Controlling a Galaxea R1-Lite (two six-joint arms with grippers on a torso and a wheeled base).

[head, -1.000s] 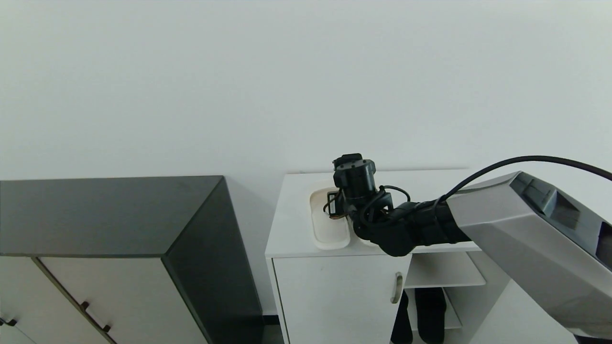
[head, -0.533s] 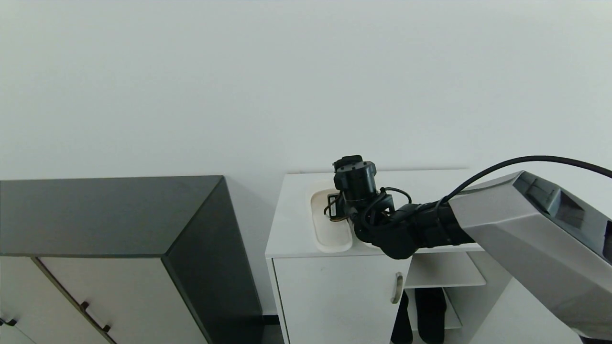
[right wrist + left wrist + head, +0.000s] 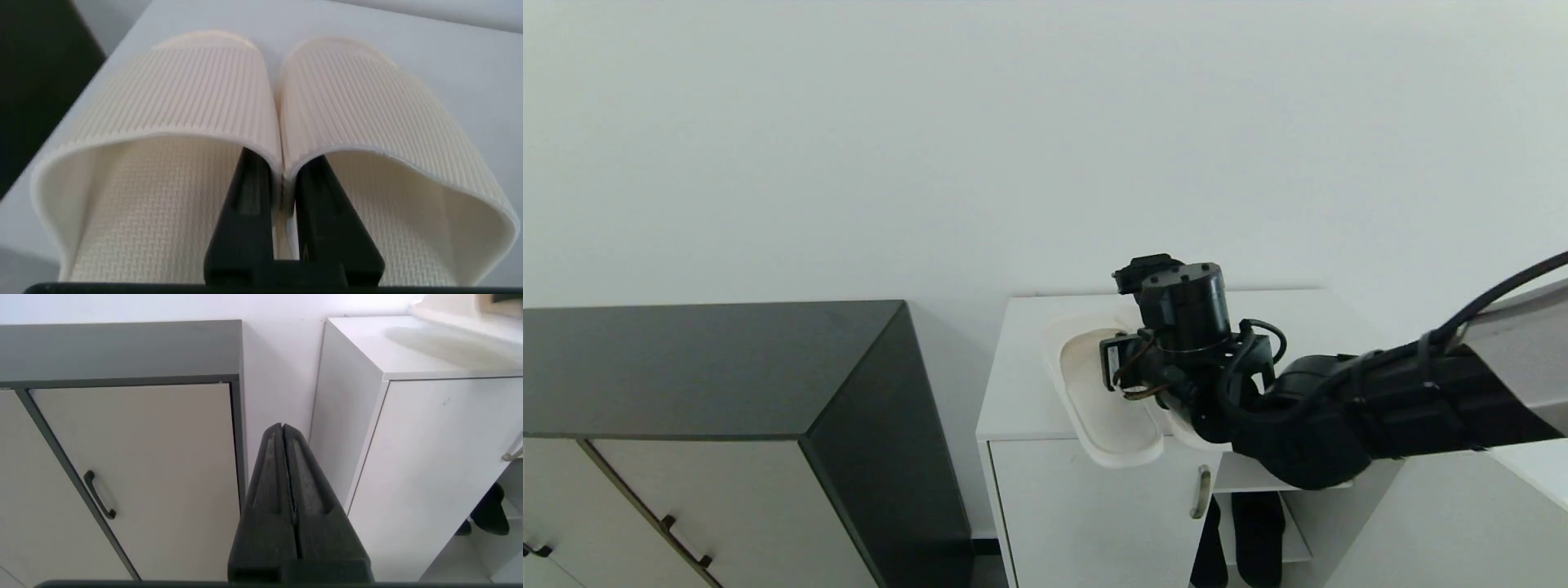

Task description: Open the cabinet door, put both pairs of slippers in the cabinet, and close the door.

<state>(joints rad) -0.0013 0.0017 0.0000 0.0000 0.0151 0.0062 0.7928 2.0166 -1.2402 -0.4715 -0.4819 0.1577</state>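
The right gripper (image 3: pixel 1129 377) has its fingers clamped on the pair of cream slippers (image 3: pixel 1104 408). One finger sits inside each slipper, and the two inner strap walls are pinched together between them. The pair hangs over the front edge of the white cabinet (image 3: pixel 1021 384), soles roughly level, toes toward the wall.

The slippers look light, soft and bendable, with a ribbed weave that should give the fingers some bite. They are not fragile. Because only the adjoining strap edges are held, either slipper could sag, swing or slide free if tilted sharply, so the join near the strap mouths is the sensible hold.

A pair of black slippers (image 3: pixel 1258 535) already sits on a low shelf in the open side. The left gripper (image 3: pixel 283 457) hangs low before the cabinets, fingers pressed together on nothing.
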